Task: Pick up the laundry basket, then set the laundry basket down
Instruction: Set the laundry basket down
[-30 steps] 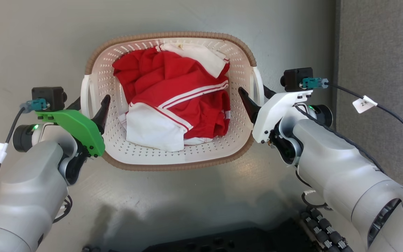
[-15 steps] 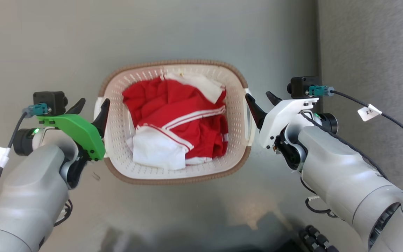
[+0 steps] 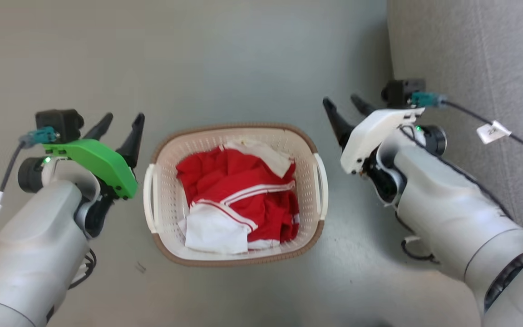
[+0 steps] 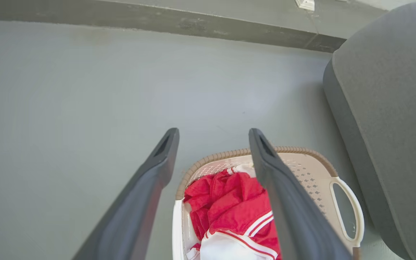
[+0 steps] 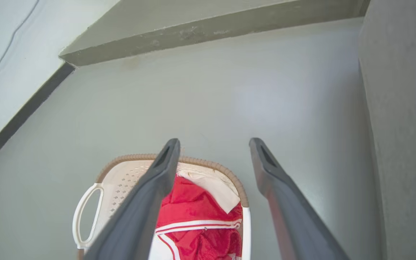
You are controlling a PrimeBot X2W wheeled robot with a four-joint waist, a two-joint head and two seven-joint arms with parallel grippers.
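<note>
**Operator:** Status at this point?

**Technician:** The laundry basket appeared to rest on the grey floor, centred between your two arms. Your left gripper hung to its left. Your right gripper hung to its right, toward the far side. Neither touched the basket. Both pairs of fingers were spread apart and held nothing.

**Operator:** Done, or left to do?

**Technician:** No lift was in progress. In my judgement, you had either completed the set-down, leaving only the arms to draw clear, or you had yet to take both handles. The pictures alone did not settle which.

**Operator:** Materials and shapes?

**Technician:** The basket was a rounded rectangle of cream perforated plastic, rigid in appearance, with a brown woven-look rim. A white loop handle stood on each short side. Inside lay crumpled red clothing with white stripes and panels, soft and loose, below the rim. The floor was smooth and faintly glossy. A grey upholstered piece, coarse in weave, stood just right of your right arm.
</note>
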